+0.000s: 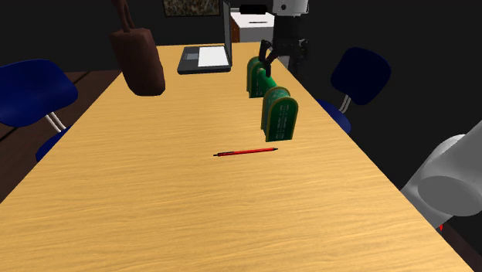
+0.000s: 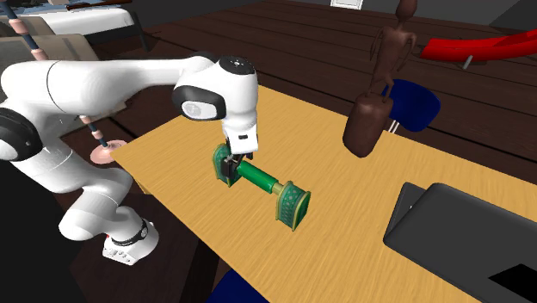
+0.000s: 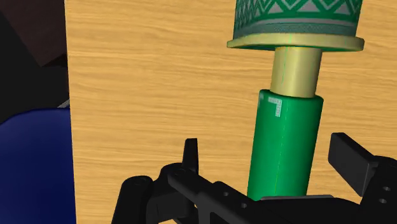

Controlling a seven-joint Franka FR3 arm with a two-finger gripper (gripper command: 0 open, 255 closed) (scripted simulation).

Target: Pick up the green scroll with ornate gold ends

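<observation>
The claw [image 3: 268, 146] straddles the green shaft of the scroll [image 3: 285, 140], fingers [image 3: 191, 154] apart. One stands clear, the other just beside it.

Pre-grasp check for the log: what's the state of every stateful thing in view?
green scroll: lying flat, not clasped
gripper: open, straddling the green scroll's shaft
laptop: lid open
red pen: lying flat
brown mannequin: standing upright

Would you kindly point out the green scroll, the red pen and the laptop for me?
Green scroll [image 2: 258, 179]: second exterior view, on its green shaft.
Red pen [image 1: 246, 152]: shoulder view, on the middle of its barrel.
Laptop [image 1: 191, 60]: shoulder view, on its flat base.
</observation>
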